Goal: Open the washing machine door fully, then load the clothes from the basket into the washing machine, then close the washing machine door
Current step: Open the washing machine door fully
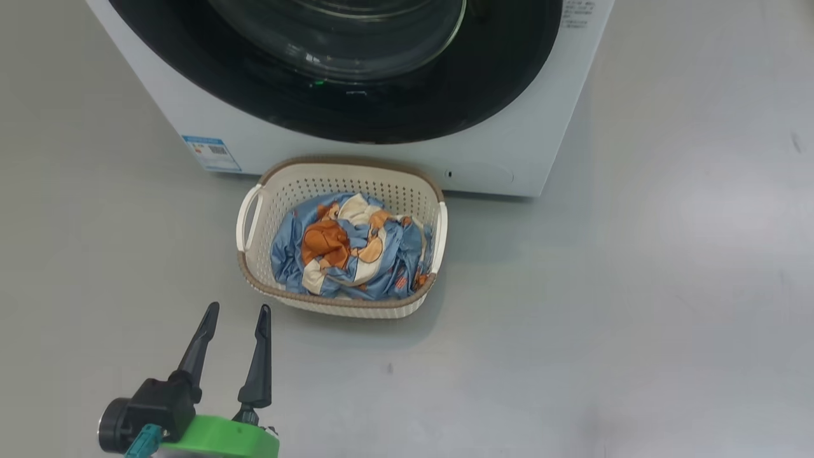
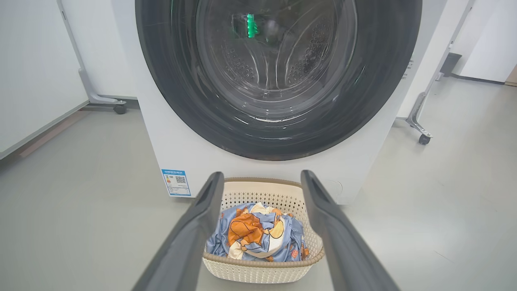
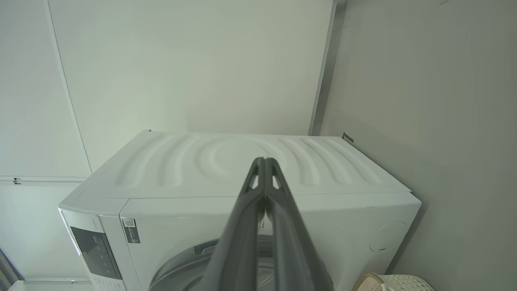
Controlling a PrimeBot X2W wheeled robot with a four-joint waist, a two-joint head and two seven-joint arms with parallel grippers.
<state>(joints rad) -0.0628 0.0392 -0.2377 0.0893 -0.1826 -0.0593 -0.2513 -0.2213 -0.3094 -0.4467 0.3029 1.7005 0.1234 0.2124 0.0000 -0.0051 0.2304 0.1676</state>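
The white washing machine [image 1: 381, 159] stands at the top of the head view, its black-rimmed glass door [image 1: 483, 83] closed flat against the front. Right in front of it on the floor sits the cream basket [image 1: 356, 184], holding the bundled light-blue bear-print clothes [image 1: 353, 248]. My left gripper [image 1: 238, 307] hovers open and empty at the lower left, short of the basket's near-left corner. In the left wrist view its fingers [image 2: 194, 226] frame the basket [image 2: 258, 270], clothes [image 2: 258, 234] and door [image 2: 169, 81]. My right gripper [image 3: 264, 160] is shut and empty, pointing at the washing machine [image 3: 202, 169].
A blue label [image 1: 212, 152] marks the machine's lower left corner. Wheeled stand legs [image 2: 420, 133] and white panels [image 2: 32, 72] flank the machine. Grey floor [image 1: 604, 318] spreads to the right of the basket. The control panel [image 3: 95, 250] shows in the right wrist view.
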